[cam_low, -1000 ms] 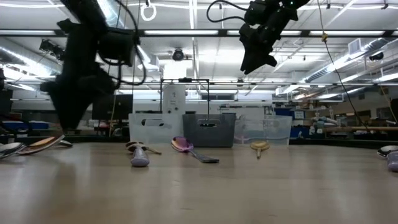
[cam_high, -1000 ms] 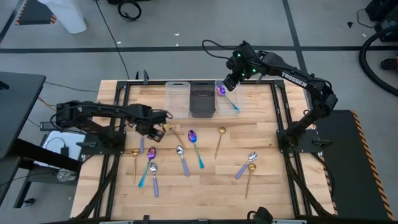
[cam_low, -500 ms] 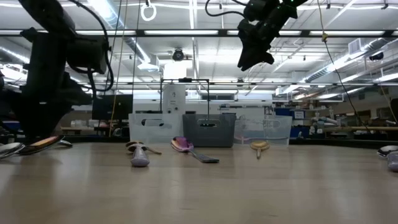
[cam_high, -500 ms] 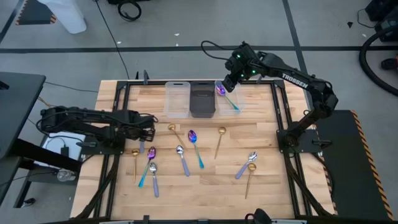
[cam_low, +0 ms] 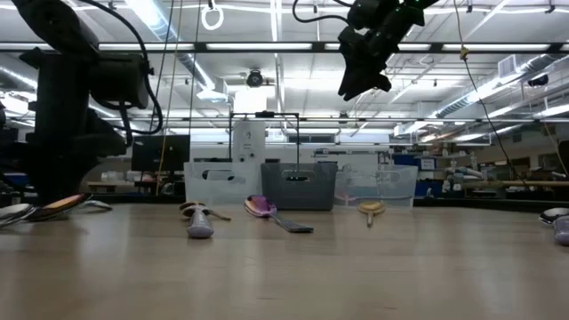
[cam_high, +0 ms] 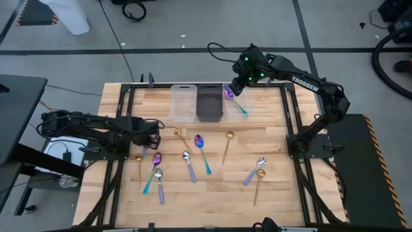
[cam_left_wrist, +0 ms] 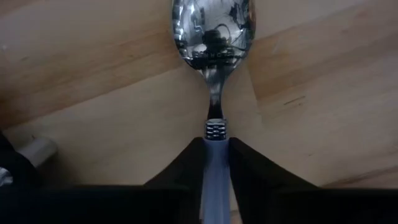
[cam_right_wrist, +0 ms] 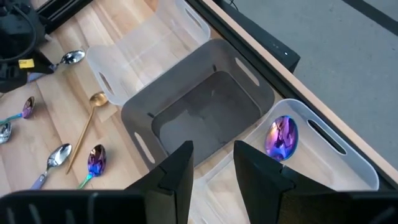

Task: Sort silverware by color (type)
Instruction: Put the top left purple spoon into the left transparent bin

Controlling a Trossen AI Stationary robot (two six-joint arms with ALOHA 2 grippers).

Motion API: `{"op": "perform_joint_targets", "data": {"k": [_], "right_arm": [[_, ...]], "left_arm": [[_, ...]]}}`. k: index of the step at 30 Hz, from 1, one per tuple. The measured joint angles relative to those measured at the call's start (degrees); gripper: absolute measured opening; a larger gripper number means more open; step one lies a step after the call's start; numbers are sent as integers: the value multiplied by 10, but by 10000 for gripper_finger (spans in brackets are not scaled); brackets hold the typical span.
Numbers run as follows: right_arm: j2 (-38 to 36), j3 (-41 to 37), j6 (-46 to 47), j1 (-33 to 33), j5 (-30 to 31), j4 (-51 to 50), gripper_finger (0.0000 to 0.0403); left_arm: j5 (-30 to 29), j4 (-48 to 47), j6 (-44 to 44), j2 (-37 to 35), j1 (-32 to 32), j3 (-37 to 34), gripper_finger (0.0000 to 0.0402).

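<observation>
While the right gripper (cam_high: 235, 86) hovers above the far row of bins, fingers (cam_right_wrist: 176, 167) spread and holding nothing, the left gripper (cam_high: 153, 137) is down at the table's left edge. Its fingers are closed around the lavender handle of a silver-bowled spoon (cam_left_wrist: 212, 37), gripped just behind the ribbed collar so the bowl lies forward on the wood. That grip probably keeps the spoon level for a lift.

One purple-bowled teal spoon (cam_right_wrist: 281, 138) lies in the clear bin (cam_right_wrist: 348, 163) at the right end. The dark bin (cam_right_wrist: 205, 99) beside it and the other clear bin (cam_high: 183, 103) look empty. The remaining spoons lie scattered across the table (cam_high: 283, 206), gold, lavender and teal mixed, so sorting is barely begun.
</observation>
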Motion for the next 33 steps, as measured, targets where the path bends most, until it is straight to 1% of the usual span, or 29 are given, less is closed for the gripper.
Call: {"op": "perform_joint_targets", "data": {"k": [1,2,7,10,16,20,25,29,33], "right_arm": [[0,0,0,0,0,0,125],[0,0,0,0,2,0,125],[0,0,0,0,14,5,125],[0,0,0,0,15,9,125],[0,0,0,0,15,14,125],[0,0,0,1,15,17,125],[0,0,0,2,13,17,125],[0,0,4,6,15,20,125],[0,0,4,12,15,21,125]], "left_arm": [[-2,0,5,0,-3,0,54],[-4,-1,7,0,-7,0,47],[-18,0,-16,0,-24,1,47],[-22,-5,-20,-2,-29,16,47],[-26,10,-7,-16,-32,53,47],[-11,23,19,-22,-32,78,47],[12,88,66,-31,-31,102,47],[12,128,72,-32,-16,117,47],[12,204,81,-31,4,121,47]]}}
